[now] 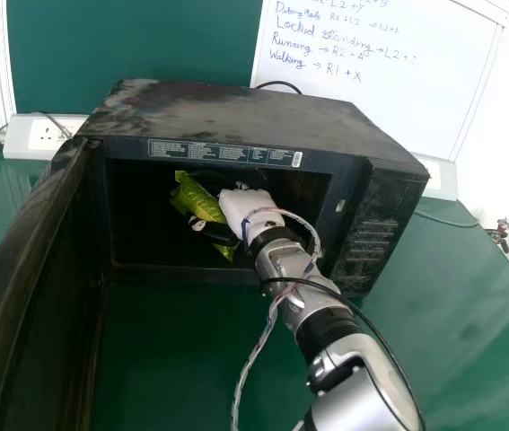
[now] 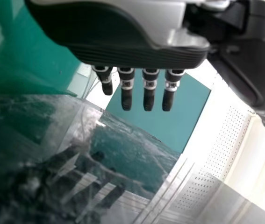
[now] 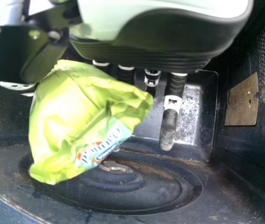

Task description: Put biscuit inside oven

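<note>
My right hand [image 1: 247,208] reaches through the front opening of the black oven [image 1: 245,117], whose door stands open at the left. The green biscuit packet [image 1: 197,203] is inside the cavity at the hand's left side. In the right wrist view the packet [image 3: 81,121] lies between the thumb and fingers of my right hand [image 3: 160,42], above the round recess of the oven floor [image 3: 169,186]; one finger extends fairly straight beside it. My left hand [image 2: 123,51] shows in the left wrist view with fingers extended and nothing held, near a glossy dark surface.
The open oven door [image 1: 30,296] stands along the left of the green table [image 1: 469,314]. White socket boxes [image 1: 46,135] are behind the oven at the left, and a whiteboard [image 1: 380,63] stands behind it. Cables run along my right arm.
</note>
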Robot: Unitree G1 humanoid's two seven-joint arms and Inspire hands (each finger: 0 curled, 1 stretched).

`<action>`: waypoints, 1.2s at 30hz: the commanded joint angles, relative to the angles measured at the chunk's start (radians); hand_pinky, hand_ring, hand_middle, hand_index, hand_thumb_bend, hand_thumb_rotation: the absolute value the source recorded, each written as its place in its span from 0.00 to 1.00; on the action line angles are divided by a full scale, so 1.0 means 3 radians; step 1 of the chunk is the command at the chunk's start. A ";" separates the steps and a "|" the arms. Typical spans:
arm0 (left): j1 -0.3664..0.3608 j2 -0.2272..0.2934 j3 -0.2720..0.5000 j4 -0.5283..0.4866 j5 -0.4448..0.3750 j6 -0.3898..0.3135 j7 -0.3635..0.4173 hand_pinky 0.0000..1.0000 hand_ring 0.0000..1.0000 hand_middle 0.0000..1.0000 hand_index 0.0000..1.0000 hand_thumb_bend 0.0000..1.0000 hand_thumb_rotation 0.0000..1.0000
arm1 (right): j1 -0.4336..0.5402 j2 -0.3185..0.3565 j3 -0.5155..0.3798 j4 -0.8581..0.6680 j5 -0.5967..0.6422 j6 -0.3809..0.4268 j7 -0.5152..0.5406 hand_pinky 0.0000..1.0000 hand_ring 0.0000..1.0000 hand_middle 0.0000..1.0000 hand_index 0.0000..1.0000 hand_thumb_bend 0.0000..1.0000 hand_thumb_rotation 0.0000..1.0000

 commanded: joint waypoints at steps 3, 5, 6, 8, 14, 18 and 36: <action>0.0068 -0.0029 -0.0011 -0.0050 -0.0073 -0.0028 -0.0059 0.97 0.98 1.00 0.95 1.00 0.47 | -0.0031 0.0052 -0.0058 -0.0002 0.0077 -0.0008 -0.0071 0.30 0.40 0.48 0.49 0.53 0.00; 0.0074 -0.0026 -0.0008 -0.0047 -0.0079 -0.0044 -0.0077 0.98 0.99 1.00 0.95 1.00 0.47 | -0.0022 0.0048 -0.0058 -0.0001 0.0081 -0.0020 -0.0083 0.28 0.37 0.45 0.51 0.53 0.00; 0.0071 -0.0023 -0.0003 -0.0039 -0.0085 -0.0054 -0.0095 0.99 0.99 1.00 0.95 1.00 0.47 | -0.0016 0.0047 -0.0060 0.0000 0.0084 -0.0025 -0.0095 0.28 0.36 0.45 0.51 0.53 0.00; 0.0061 -0.0017 0.0011 -0.0025 -0.0078 -0.0073 -0.0117 1.00 1.00 1.00 0.95 1.00 0.47 | -0.0005 0.0045 -0.0075 0.0000 0.0101 -0.0034 -0.0103 0.27 0.36 0.45 0.52 0.53 0.00; 0.0056 -0.0012 0.0012 -0.0039 -0.0047 -0.0092 -0.0105 0.99 1.00 1.00 0.96 1.00 0.49 | 0.0012 0.0047 -0.0122 0.0001 0.0161 -0.0044 -0.0104 0.31 0.41 0.48 0.64 0.57 0.00; 0.0072 -0.0001 0.0007 -0.0060 -0.0040 -0.0078 -0.0093 0.98 1.00 1.00 0.95 1.00 0.49 | 0.0026 0.0044 -0.0132 0.0002 0.0163 -0.0043 -0.0124 0.31 0.41 0.49 0.66 0.57 0.00; 0.0082 -0.0018 -0.0004 -0.0083 -0.0044 -0.0084 -0.0093 0.97 0.99 1.00 0.95 1.00 0.49 | 0.0064 0.0031 -0.0230 -0.0006 0.0293 -0.0121 -0.0127 0.22 0.27 0.47 0.74 0.57 0.00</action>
